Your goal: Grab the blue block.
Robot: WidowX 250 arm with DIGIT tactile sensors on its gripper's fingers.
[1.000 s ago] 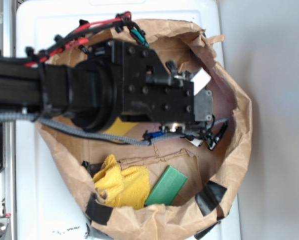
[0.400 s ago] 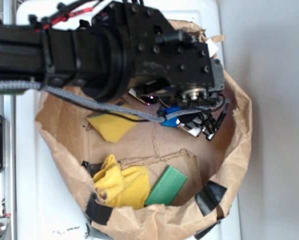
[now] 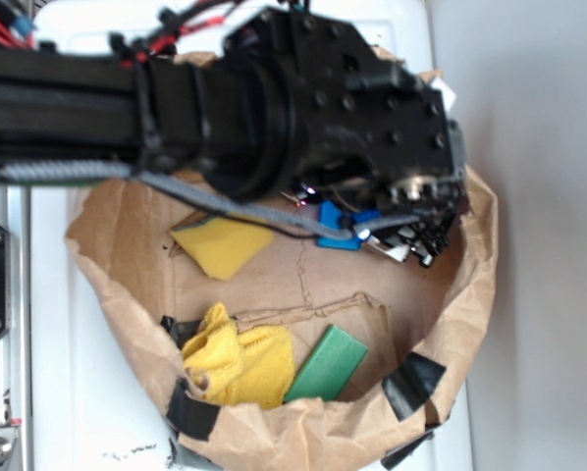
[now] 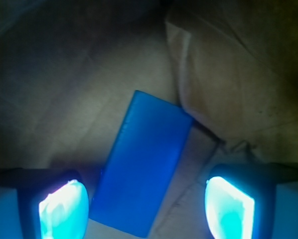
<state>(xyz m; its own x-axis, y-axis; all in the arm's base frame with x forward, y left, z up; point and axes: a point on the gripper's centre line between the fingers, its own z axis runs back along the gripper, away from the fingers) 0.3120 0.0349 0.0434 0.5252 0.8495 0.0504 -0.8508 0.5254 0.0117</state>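
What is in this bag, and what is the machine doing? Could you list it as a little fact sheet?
container: brown paper bag, opened wide, seen from above
target: blue block, flat on the bag's floor, mostly hidden under the arm in the exterior view
gripper: open, one finger on each side of the block's near end, not touching it
other items: green block, yellow cloth, yellow sponge
grasp: not yet made
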